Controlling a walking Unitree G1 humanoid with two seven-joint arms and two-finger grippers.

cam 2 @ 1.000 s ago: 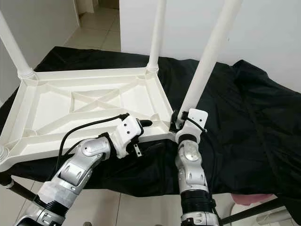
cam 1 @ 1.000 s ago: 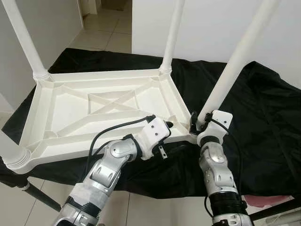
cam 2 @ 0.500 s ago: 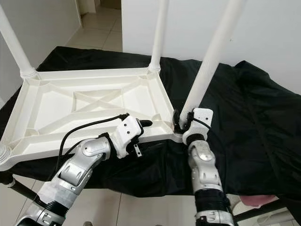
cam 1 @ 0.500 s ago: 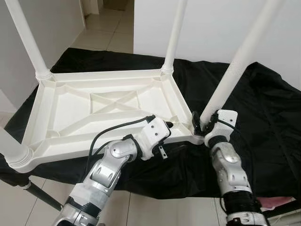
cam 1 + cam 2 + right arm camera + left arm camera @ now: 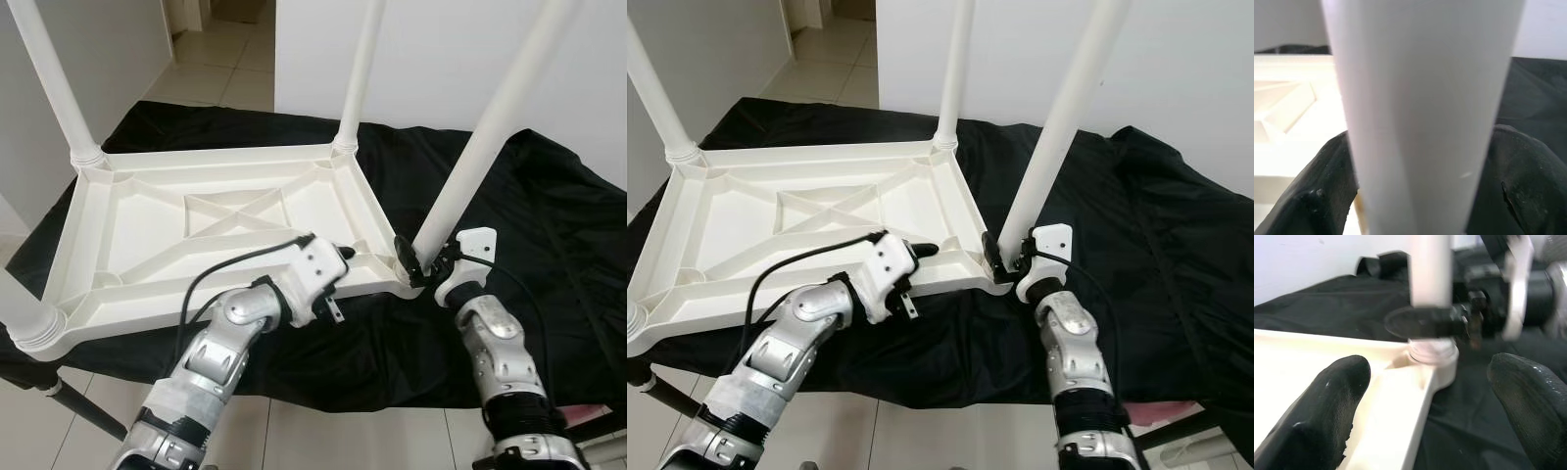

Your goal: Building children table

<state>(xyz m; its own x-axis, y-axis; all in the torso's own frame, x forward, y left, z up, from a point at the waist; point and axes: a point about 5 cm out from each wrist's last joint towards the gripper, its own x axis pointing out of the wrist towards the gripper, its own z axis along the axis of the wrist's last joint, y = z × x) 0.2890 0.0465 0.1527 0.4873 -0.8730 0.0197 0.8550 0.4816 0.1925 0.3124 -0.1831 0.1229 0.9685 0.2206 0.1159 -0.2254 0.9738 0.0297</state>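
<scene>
Our right tool (image 5: 413, 262) is clamped on the base of the near-right leg (image 5: 495, 119), one black finger on each side of the white tube, just above the socket at the near-right corner of the tabletop (image 5: 196, 230). In the right wrist view the tube runs between the two fingers (image 5: 1322, 196) with no gap on either side. That leg's long axis rises from the corner and tilts up and away to our right.

Our left tool (image 5: 338, 260) is spread wide over the near long rim of the tabletop, just left of that same corner. In the left wrist view one finger (image 5: 1327, 401) sits over the inside of the frame and the other hangs over the black cloth (image 5: 549, 225) outside it, with the rim between them; we cannot tell whether either finger touches the plastic.

The tabletop lies upside down on the cloth-covered bench, ribbed underside up, with a crossed brace in the middle. Its long axis runs across our view from left to right, and it sits on the left and middle of the bench.

The other legs also stand in their corner sockets pointing upward: the far-left leg (image 5: 54, 78), the far-right leg (image 5: 359, 69), and a near-left leg (image 5: 22, 313) at the frame's edge.

Beyond the bench are a white wall and a tiled floor (image 5: 220, 59).
</scene>
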